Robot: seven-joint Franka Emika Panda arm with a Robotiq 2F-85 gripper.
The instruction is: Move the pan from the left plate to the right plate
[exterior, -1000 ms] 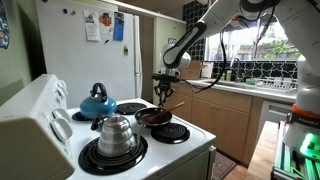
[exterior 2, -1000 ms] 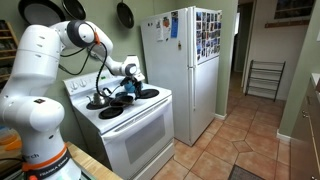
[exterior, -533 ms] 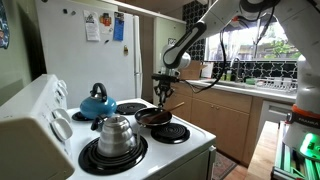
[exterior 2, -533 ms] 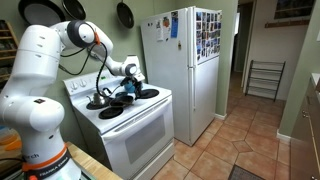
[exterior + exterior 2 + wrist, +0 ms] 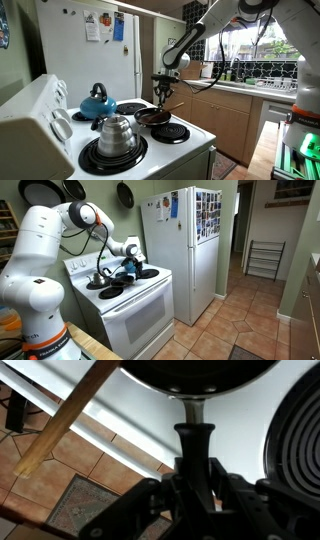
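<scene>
The black pan, reddish-brown inside with a wooden spatula leaning in it, is over the white stove top between two bare coil plates. One plate lies just beside it and its twin just beyond; I cannot tell which is left or right. My gripper is shut on the pan's long black handle. In the wrist view the jaws clamp the handle, the pan's rim is at the top and a coil plate at the right edge. My gripper also shows in an exterior view.
A steel kettle stands on the near burner and a blue teapot behind it. The stove's control panel rises along one side. A white fridge stands beside the stove. A wooden counter lies beyond.
</scene>
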